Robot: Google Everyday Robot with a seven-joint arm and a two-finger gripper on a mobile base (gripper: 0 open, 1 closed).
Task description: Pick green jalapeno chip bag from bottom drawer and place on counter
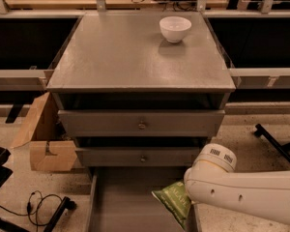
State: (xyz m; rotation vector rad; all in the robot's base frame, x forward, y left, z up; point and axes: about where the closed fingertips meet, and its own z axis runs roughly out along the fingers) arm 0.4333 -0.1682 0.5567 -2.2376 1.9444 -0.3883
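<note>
The green jalapeno chip bag (173, 200) hangs tilted over the right side of the open bottom drawer (121, 202). It sits at the end of my white arm (241, 192), which reaches in from the right. My gripper (187, 198) is at the bag's right edge, mostly hidden behind the arm's round wrist, and is shut on the bag. The counter (130, 57) is the grey cabinet top above, with a white bowl (175, 29) at its back right.
Two shallower drawers with brass knobs (141, 125) are closed above the open one. An open cardboard box (43, 141) stands left of the cabinet. Black cables (41, 202) lie on the floor at the left. A black leg (275, 144) lies at the right.
</note>
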